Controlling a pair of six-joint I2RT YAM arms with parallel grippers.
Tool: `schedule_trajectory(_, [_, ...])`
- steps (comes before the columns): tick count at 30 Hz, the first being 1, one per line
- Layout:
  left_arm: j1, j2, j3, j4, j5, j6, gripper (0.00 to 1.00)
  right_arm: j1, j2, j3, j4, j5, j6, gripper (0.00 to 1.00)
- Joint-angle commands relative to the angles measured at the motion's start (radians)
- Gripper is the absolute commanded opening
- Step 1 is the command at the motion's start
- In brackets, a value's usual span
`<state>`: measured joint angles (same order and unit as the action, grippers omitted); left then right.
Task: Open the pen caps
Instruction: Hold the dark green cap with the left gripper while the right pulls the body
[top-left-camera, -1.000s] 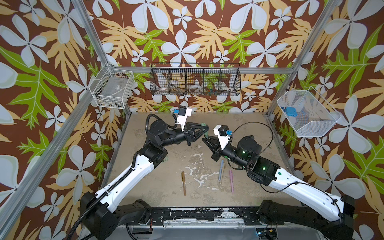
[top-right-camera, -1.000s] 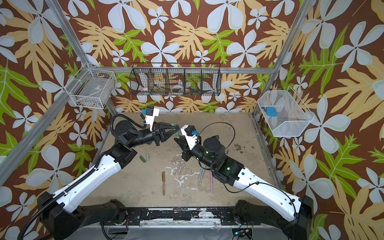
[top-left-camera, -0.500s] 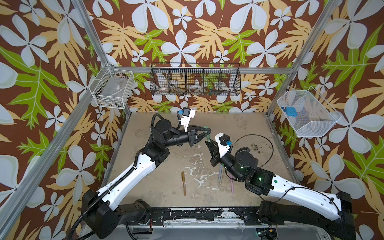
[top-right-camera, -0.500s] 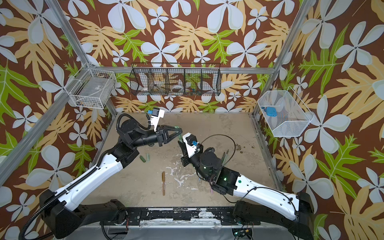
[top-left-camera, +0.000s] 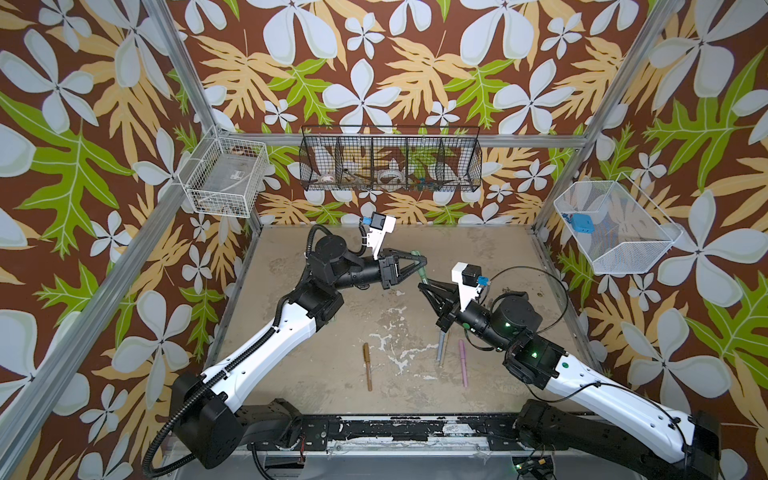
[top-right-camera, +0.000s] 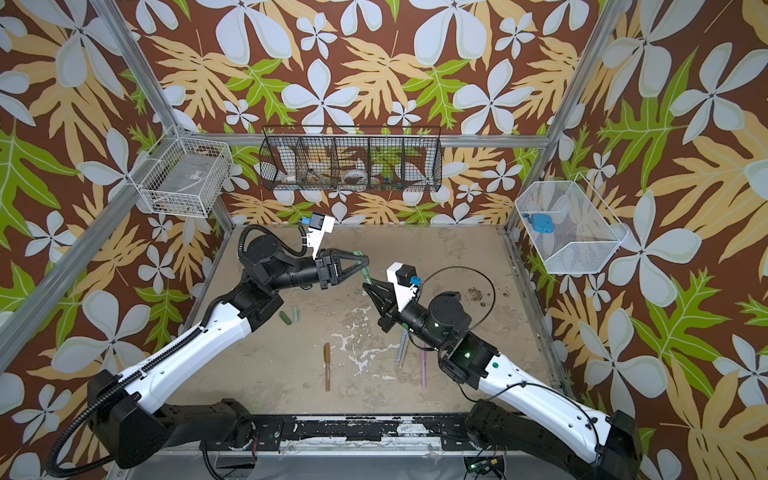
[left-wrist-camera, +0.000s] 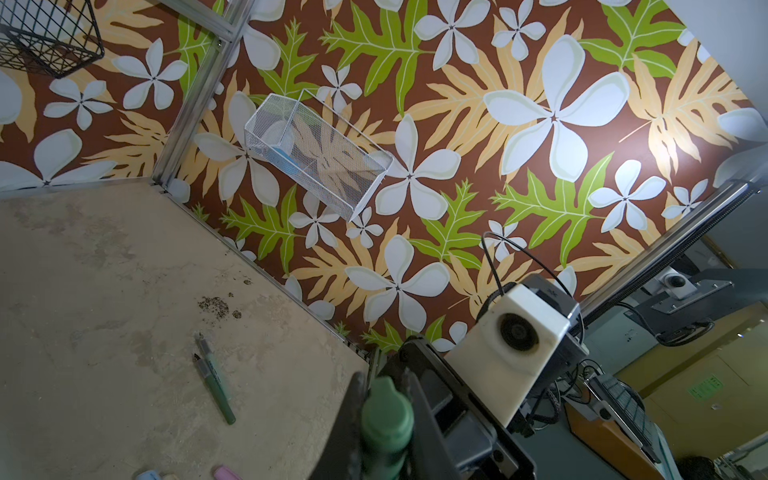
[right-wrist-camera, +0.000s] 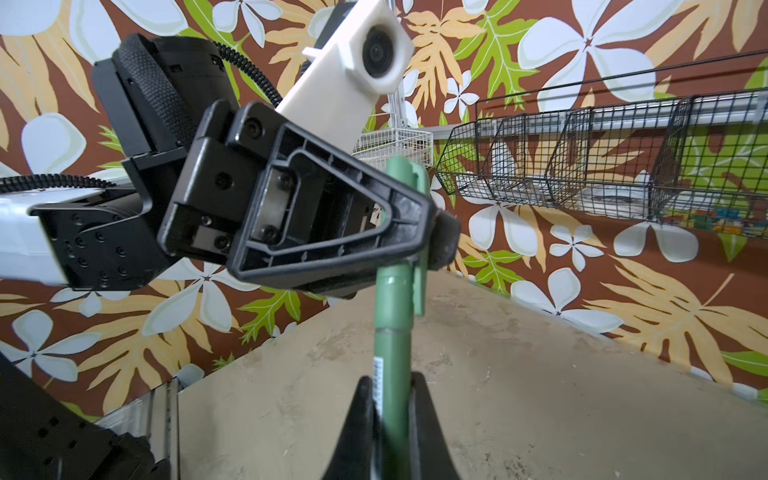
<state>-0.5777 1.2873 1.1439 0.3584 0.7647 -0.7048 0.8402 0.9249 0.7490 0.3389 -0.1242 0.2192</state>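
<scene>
Tightly, the left gripper (top-left-camera: 423, 262) pinches the green pen cap (right-wrist-camera: 395, 299), the right gripper (top-left-camera: 424, 287) its barrel (right-wrist-camera: 390, 357). Below, the right arm (top-left-camera: 602, 386) partly hides a blue pen (top-left-camera: 440, 351) and pink pen (top-left-camera: 462, 363).

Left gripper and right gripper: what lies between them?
The green pen bridges them: left gripper shut on its cap, right gripper on the body. The right wrist view shows it.

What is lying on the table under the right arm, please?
A blue pen and a pink pen stick out from beneath the arm; it covers their far ends in the top right view.
</scene>
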Motion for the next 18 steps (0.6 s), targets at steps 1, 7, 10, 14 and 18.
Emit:
schedule_trajectory(1, [0.016, -0.008, 0.03, 0.172, -0.151, -0.005, 0.0, 0.015, -0.017, -0.011, -0.188, 0.008, -0.024, 0.0])
schedule_trajectory(7, [0.015, -0.015, 0.043, 0.128, -0.205, 0.017, 0.0, 0.149, 0.019, -0.015, -0.259, 0.527, -0.115, 0.0])
schedule_trajectory(10, [0.016, -0.006, 0.049, 0.131, -0.218, 0.008, 0.0, 0.174, 0.054, -0.017, -0.265, 0.628, -0.104, 0.0])
schedule_trajectory(14, [0.021, 0.0, 0.062, 0.128, -0.225, 0.007, 0.0, 0.169, 0.047, -0.044, -0.242, 0.505, -0.09, 0.0])
schedule_trajectory(18, [0.033, 0.009, 0.069, 0.111, -0.214, 0.018, 0.0, 0.132, 0.009, -0.063, -0.224, 0.337, -0.063, 0.0])
